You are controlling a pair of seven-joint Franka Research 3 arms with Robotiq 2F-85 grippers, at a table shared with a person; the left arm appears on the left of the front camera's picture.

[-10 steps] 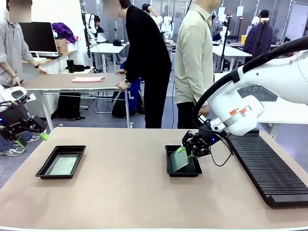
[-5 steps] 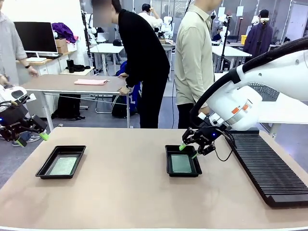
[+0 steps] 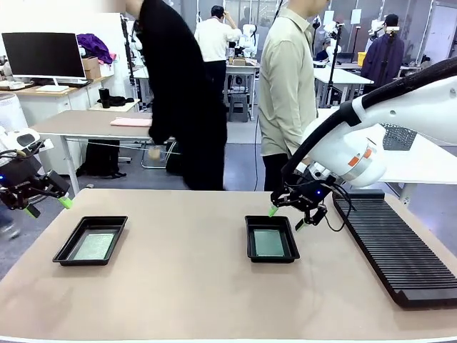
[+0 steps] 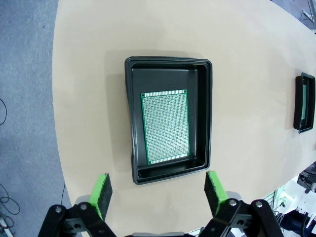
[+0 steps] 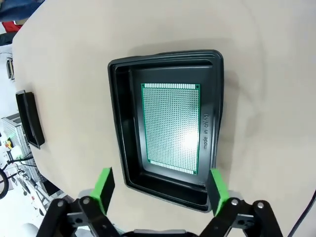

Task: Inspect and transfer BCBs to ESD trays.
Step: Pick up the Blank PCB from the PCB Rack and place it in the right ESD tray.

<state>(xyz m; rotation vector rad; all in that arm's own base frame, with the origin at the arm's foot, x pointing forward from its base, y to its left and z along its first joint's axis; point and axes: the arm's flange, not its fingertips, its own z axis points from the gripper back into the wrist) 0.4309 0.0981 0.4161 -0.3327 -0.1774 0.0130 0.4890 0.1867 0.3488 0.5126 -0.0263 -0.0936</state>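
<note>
Right end effector (image 5: 159,190) hangs spread above the tray-held BCB (image 5: 173,127).

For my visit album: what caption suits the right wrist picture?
Open right pincer poised above a green circuit board lying flat in its black tray.

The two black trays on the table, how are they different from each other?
The left ESD tray sits near the table's left edge, while the right ESD tray sits near the middle, beside the long ribbed rack. The right gripper hangs open close above the right tray's far end; the left gripper hangs open off to the side of the left tray. Both trays are shallow, black, and hold one flat green BCB.
</note>
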